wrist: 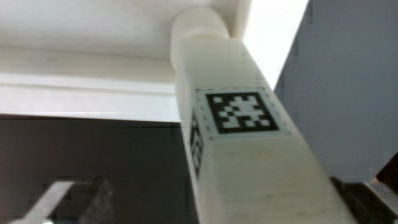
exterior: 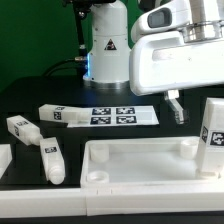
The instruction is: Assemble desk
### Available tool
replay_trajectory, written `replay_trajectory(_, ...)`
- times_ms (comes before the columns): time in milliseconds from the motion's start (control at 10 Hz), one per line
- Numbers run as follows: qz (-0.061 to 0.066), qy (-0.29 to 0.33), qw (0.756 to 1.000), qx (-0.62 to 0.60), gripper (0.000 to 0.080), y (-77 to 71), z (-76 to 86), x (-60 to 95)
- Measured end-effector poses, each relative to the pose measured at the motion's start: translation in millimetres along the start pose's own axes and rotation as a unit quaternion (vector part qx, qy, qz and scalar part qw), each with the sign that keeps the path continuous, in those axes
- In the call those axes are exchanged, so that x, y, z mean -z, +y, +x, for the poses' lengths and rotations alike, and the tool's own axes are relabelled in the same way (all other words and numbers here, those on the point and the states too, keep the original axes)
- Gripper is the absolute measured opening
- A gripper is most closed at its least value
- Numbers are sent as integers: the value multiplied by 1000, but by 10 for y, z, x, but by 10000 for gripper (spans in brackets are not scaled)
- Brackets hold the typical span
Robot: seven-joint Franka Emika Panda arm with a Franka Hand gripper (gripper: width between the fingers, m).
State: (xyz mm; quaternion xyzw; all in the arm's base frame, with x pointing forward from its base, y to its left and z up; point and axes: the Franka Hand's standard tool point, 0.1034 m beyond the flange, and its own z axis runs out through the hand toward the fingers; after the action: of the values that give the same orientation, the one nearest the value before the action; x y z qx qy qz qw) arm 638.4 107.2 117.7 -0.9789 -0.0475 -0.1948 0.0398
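Square white plastic leg (wrist: 231, 150) w/ tag (wrist: 238, 112), rimmed flat panel (exterior: 150, 166).

In the exterior view we find the desk panel (exterior: 140, 172) nearest the camera, with the upright leg (exterior: 212, 135) standing at its corner on the exterior view's right. Behind the panel lies the marker board (exterior: 128, 116), the second leg (exterior: 58, 114) just beside its end on the exterior view's left. Farther that way, the third leg (exterior: 20, 127) and fourth leg (exterior: 52, 160) lie close together.
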Motion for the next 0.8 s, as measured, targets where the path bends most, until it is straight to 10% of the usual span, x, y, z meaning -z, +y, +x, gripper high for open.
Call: replay_trajectory(800, 8, -183, 982, -49, 639, -88, -21, -71)
